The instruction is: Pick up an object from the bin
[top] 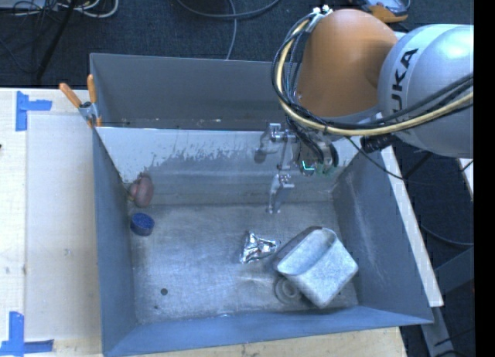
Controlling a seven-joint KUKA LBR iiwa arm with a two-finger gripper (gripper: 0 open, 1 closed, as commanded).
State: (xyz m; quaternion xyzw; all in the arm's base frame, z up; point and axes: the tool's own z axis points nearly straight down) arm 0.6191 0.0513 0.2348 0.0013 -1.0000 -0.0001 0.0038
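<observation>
Your gripper [275, 197] hangs by the far wall of the bin [193, 100] (open or closed, you cannot tell); the crumpled foil [257, 249] lies nearer the front edge, just beside a pale grey block [319, 266].

One camera looks down from close above and slightly sideways into the bin [193, 93], the arm [433, 77] at its right.

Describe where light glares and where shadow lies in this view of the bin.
Camera view: the strongest glare is a streaked pale band on the back wall of the bin; the panel above that band is dull and dark; the crumpled foil glints brightly; the floor mid-bin has a soft sheen; the near wall is darker.
</observation>
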